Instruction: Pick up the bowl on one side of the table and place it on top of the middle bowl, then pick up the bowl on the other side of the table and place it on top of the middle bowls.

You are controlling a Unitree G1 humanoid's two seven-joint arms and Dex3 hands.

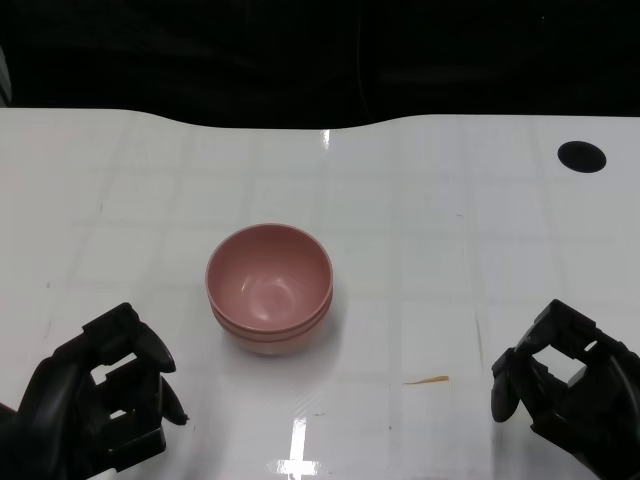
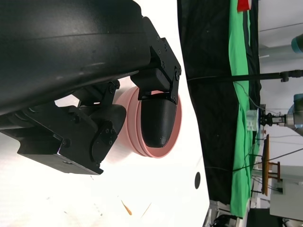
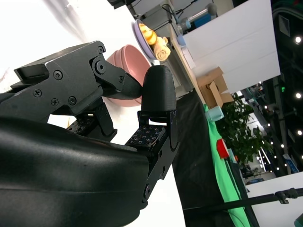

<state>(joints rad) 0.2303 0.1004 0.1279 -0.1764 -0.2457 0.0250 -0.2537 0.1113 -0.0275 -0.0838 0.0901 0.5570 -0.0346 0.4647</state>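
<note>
Pink plastic bowls [image 1: 269, 288] sit nested in one stack mid-tabletop, well apart from every edge, so both placements look done, with left hand [image 1: 100, 405] and right hand [image 1: 570, 385] resting empty, fingers nearly closed

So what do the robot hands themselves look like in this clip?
Both are matte black. In the head view the left robot hand and right robot hand show blocky, boxy finger segments with open gaps between them. The wrist views show a smooth rounded black shell, visible screw heads and rounded fingertips; one right finger pad has a grid of small dots. No forearm shows.
</note>
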